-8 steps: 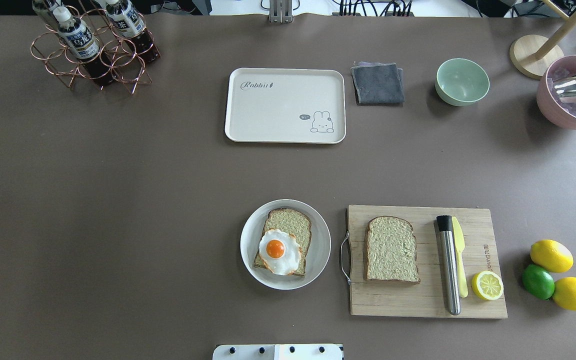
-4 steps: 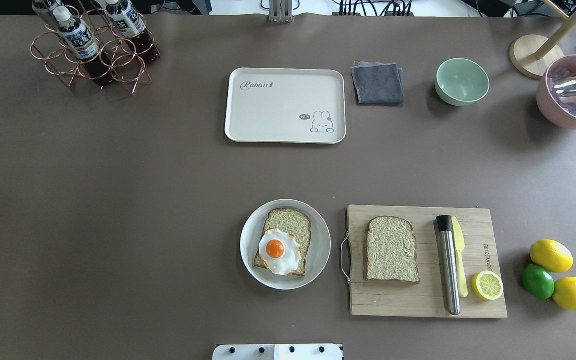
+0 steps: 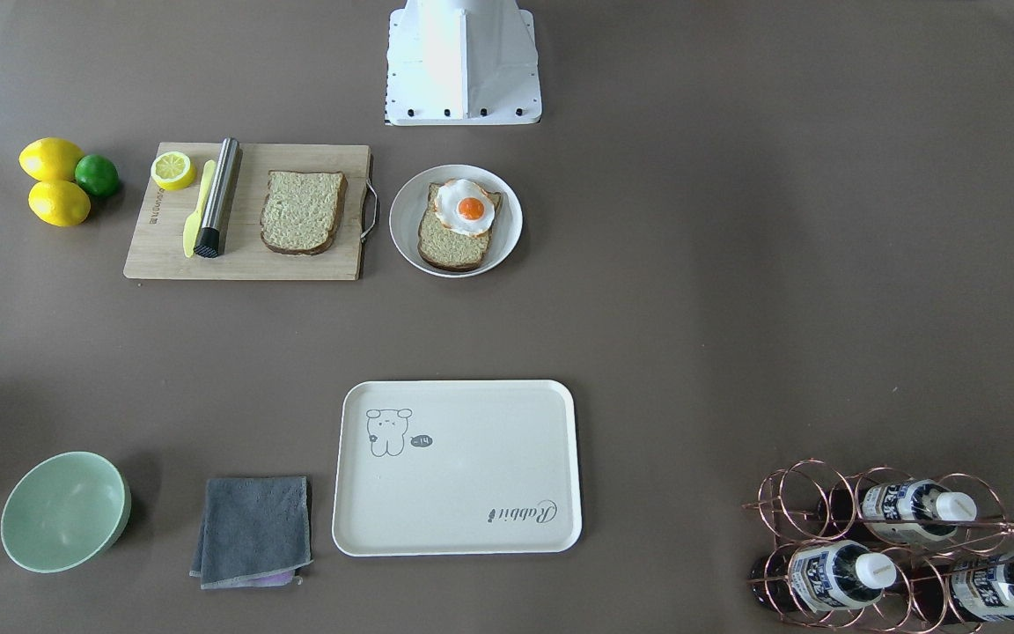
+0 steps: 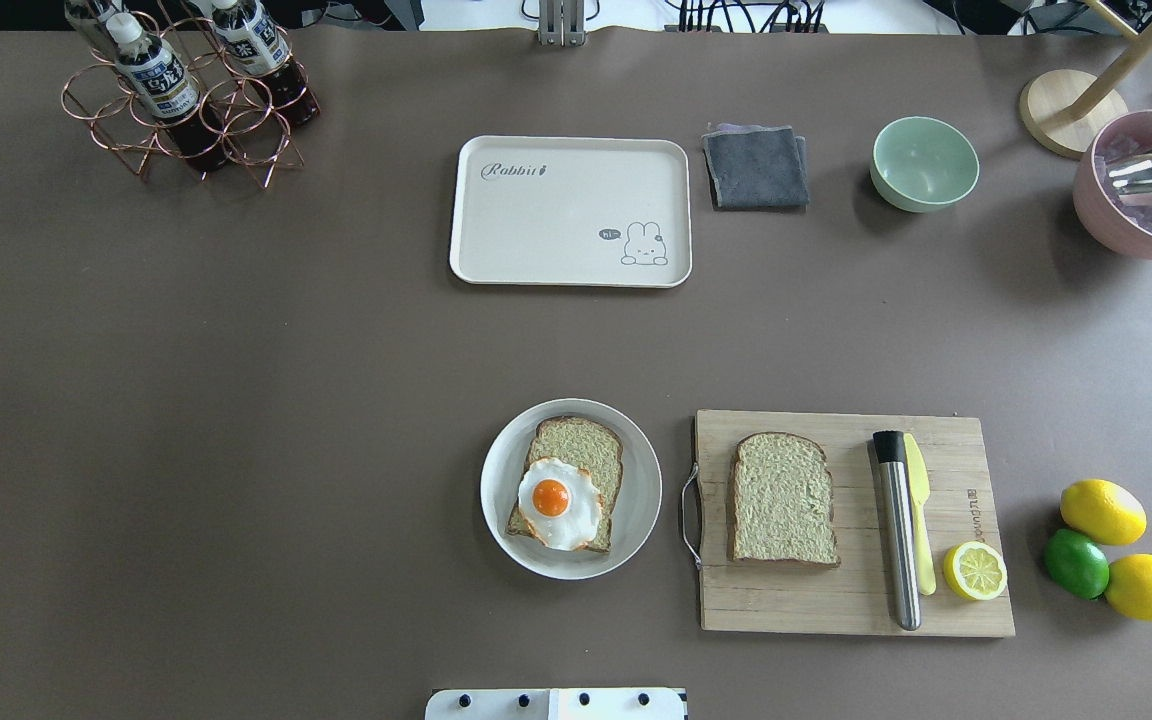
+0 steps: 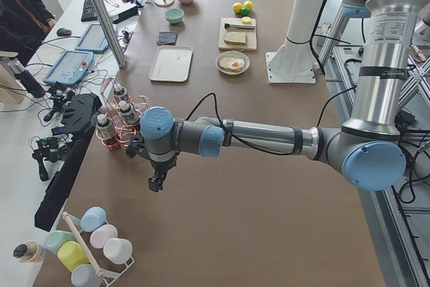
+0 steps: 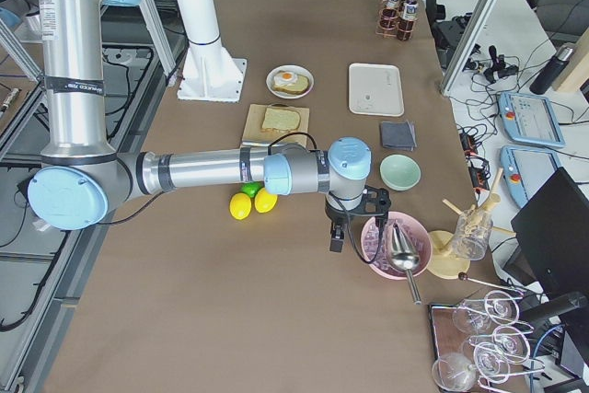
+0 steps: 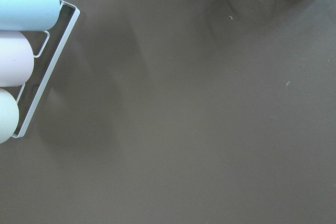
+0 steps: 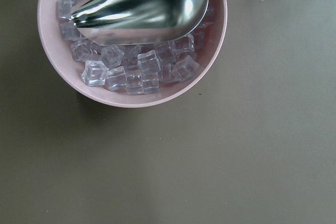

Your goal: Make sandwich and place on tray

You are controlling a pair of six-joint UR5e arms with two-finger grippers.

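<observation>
One bread slice (image 4: 576, 478) lies on a round light-grey plate (image 4: 636, 500) with the toy fried egg (image 4: 556, 502) on its near half. A second bread slice (image 4: 783, 498) lies on the wooden cutting board (image 4: 816, 600) to the right. The cream tray (image 4: 570, 210) sits empty at the far middle of the table; it also shows in the front view (image 3: 457, 467). My left gripper (image 5: 156, 183) hangs over the table's left end near the bottle rack. My right gripper (image 6: 337, 241) hangs beside the pink bowl at the right end. The right one is open; I cannot tell whether the left one is open or shut.
The board also holds a steel muddler (image 4: 898, 530), a yellow knife (image 4: 919, 525) and a lemon half (image 4: 975, 571). Two lemons and a lime (image 4: 1076, 563) lie to its right. A grey cloth (image 4: 755, 167), green bowl (image 4: 924, 163), pink ice bowl (image 4: 1126, 230) and bottle rack (image 4: 186, 100) line the far side.
</observation>
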